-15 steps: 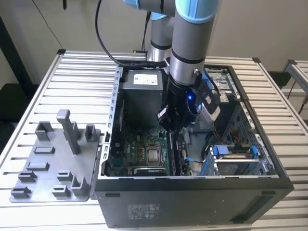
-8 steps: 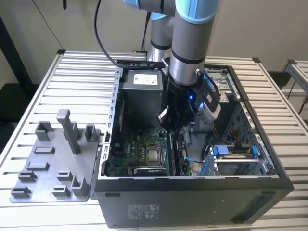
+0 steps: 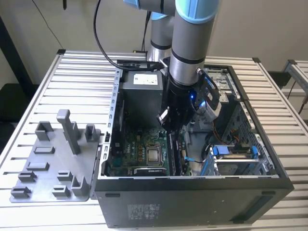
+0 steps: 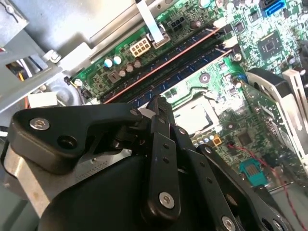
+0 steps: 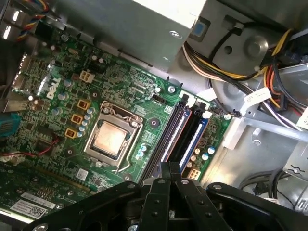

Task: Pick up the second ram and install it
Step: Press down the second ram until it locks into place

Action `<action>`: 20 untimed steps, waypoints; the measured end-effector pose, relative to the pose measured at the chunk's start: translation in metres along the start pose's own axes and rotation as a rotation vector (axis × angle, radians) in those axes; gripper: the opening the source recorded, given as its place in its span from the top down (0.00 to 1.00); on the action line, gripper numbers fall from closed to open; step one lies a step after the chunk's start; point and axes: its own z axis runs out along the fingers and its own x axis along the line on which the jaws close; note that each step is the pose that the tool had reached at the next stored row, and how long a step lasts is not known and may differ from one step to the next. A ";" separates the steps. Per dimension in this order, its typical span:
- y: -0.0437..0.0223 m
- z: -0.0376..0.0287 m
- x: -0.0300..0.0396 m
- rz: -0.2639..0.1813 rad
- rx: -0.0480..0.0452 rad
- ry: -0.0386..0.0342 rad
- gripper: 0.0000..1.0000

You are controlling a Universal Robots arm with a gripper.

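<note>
Reaching down into the open computer case (image 3: 192, 202) with the gripper (image 5: 171, 166), fingers pressed together, nothing visible between them. Just under the tips – the second ram (image 5: 169, 139), seen edge-on as a thin reddish line, standing in one of the long black slots (image 5: 192, 137) beside the processor socket (image 5: 111, 137). Cannot tell whether touching or slightly apart.

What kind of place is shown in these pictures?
Probably a robotics lab or test bench for computer assembly: an open computer case lies on a slatted metal table, beside a grey fixture tray, with the gripper inside.
</note>
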 end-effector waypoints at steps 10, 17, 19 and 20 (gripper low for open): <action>0.0000 0.0001 0.0001 -0.144 -0.0116 -0.0073 0.89; 0.0001 0.0002 0.0002 -0.267 -0.0147 -0.0097 0.89; 0.0001 0.0003 0.0002 -0.304 -0.0154 -0.0103 0.89; 0.0001 0.0003 0.0002 -0.322 -0.0157 -0.0105 0.89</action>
